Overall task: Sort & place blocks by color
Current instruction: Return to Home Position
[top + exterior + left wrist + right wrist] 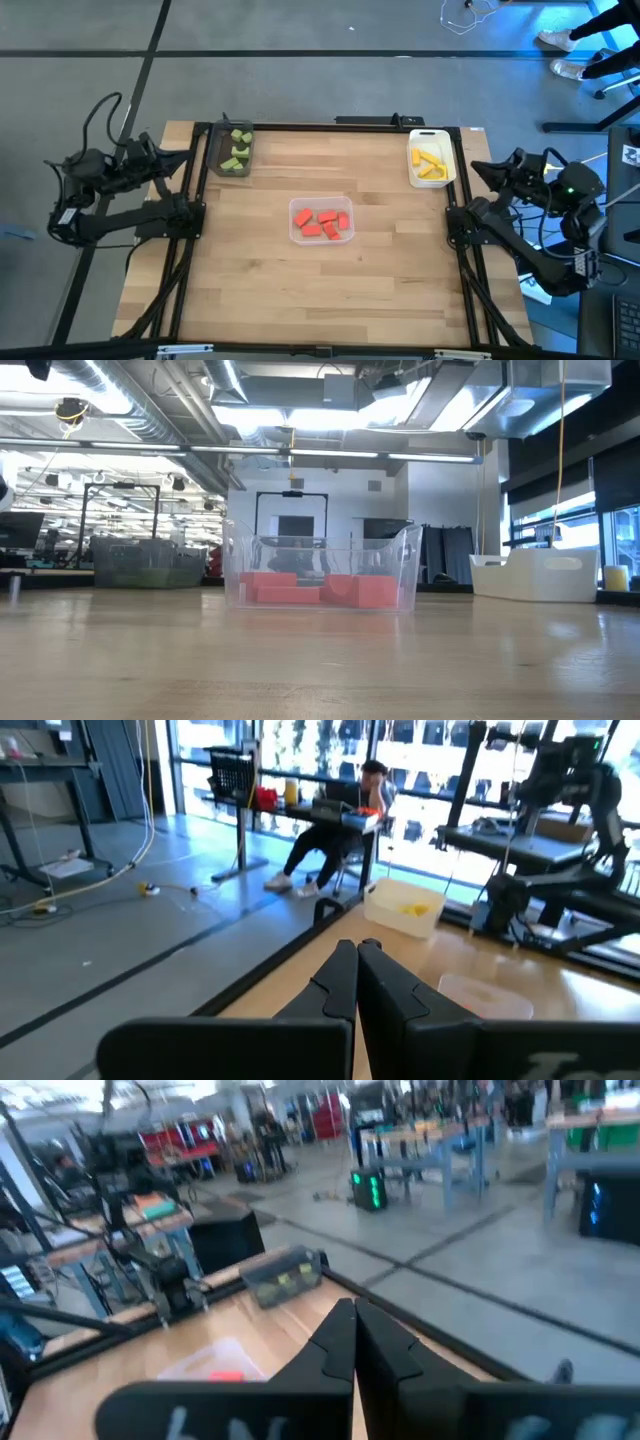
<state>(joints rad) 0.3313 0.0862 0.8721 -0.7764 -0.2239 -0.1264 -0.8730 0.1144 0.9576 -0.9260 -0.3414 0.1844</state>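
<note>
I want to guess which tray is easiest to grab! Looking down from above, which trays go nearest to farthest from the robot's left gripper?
1. Dark tray with green blocks, left corner, beside the left gripper.
2. Clear tray with red blocks, middle of the table.
3. White tray with yellow blocks, right corner.

In the low view the walls of the white tray [540, 575] hide the yellow blocks [430, 165], and the dark tray [150, 565] shows only a green blur inside. From above, the red blocks [325, 223] overlap, too small to count. The right wrist view smears the green blocks [277, 1283].
</note>
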